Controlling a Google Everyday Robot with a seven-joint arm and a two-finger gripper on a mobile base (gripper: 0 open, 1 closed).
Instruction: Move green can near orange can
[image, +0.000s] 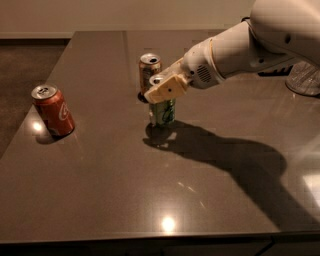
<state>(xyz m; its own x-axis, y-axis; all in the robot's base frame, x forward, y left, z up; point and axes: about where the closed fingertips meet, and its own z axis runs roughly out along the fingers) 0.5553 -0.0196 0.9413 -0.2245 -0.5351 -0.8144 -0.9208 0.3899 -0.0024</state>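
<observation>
The green can is held upright just above the dark table, just in front and to the right of the orange can, which stands upright near the table's middle. My gripper comes in from the right and is shut on the green can's upper part, its tan finger covering the can's top. The two cans are a small gap apart.
A red can with white script stands at the table's left side. A clear glass object sits at the right edge. My white arm reaches in from the upper right and casts a broad shadow on the table.
</observation>
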